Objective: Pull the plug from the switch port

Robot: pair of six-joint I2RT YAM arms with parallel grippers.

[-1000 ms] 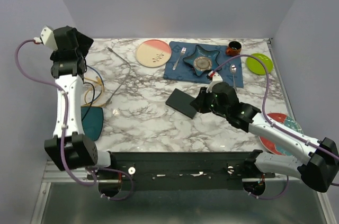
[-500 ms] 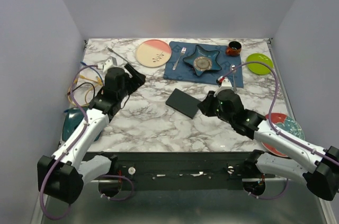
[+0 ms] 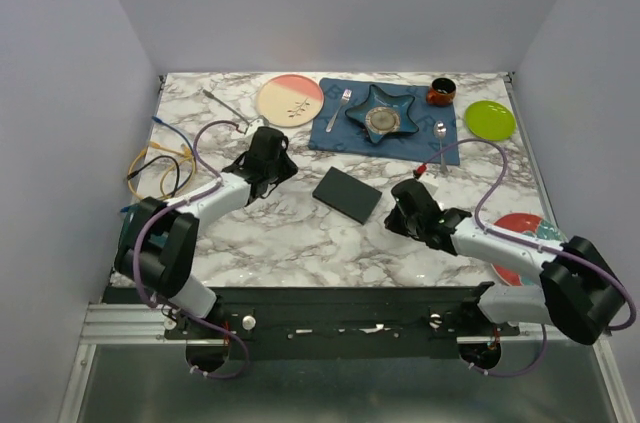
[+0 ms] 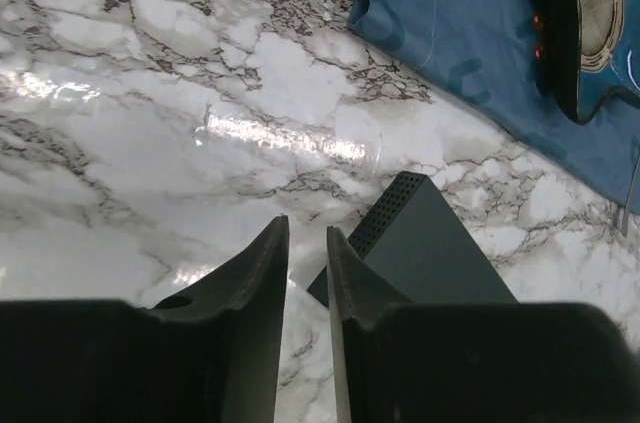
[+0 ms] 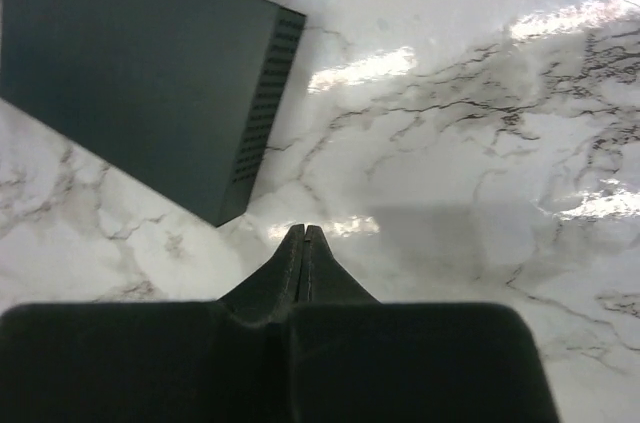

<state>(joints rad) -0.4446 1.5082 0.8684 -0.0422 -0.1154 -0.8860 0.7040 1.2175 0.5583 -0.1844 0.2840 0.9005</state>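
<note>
The switch [image 3: 347, 194] is a flat black box lying at an angle mid-table; the wrist views show vent holes on its short side [image 4: 430, 253] [image 5: 130, 63]. No cable joins its visible sides, and the plug does not show. My left gripper [image 3: 278, 169] hovers low just left of the switch, its jaws [image 4: 307, 226] a narrow gap apart with only marble between them. My right gripper [image 3: 398, 209] sits just off the switch's right corner, shut [image 5: 303, 230] and holding nothing.
Loose yellow and blue cables [image 3: 160, 158] lie at the left edge. A blue placemat [image 3: 330, 131] at the back holds a star-shaped dish [image 3: 383, 108], fork and spoon. Pink plate [image 3: 290, 100], green plate [image 3: 490, 120], red cup [image 3: 440, 92] and a red-teal plate [image 3: 530, 233] surround them.
My left arm came down from high at the far left to the table beside the switch, jaws narrowing. My right gripper drew back from the switch's right end and shut.
</note>
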